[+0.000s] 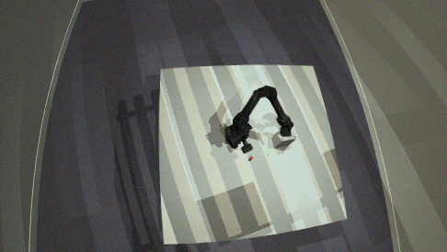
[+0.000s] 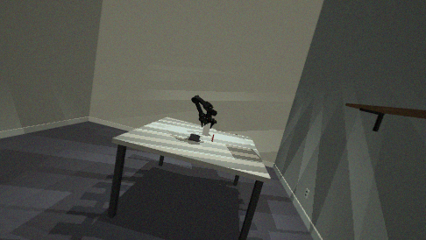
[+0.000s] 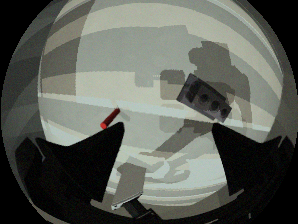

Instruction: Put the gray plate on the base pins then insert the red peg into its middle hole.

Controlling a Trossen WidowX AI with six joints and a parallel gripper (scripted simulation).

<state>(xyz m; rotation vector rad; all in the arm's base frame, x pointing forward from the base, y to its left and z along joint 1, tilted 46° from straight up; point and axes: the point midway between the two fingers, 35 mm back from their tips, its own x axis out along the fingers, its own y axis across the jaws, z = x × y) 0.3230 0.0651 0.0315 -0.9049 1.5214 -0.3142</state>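
The gray plate (image 3: 210, 112) shows in the wrist view, right of centre, as one dark block with the base, with a row of round holes and a darker square part at its left end. It appears to lie flat; the seam to the base and the pins cannot be made out. The block is a small dark box in the exterior view. The red peg (image 1: 250, 158) (image 2: 213, 137) (image 3: 111, 118) stands upright on the table, apart from the block. My gripper (image 2: 208, 126) (image 3: 170, 127) is open and empty, above the table, with its left finger toward the peg.
The striped table top (image 1: 184, 221) (image 2: 153, 146) carries strong light bands and shadows. The arm's pale mount (image 1: 284, 141) (image 3: 131, 184) stands on the table behind the gripper. A brown wall shelf (image 2: 394, 110) is far off at the right in the exterior view.
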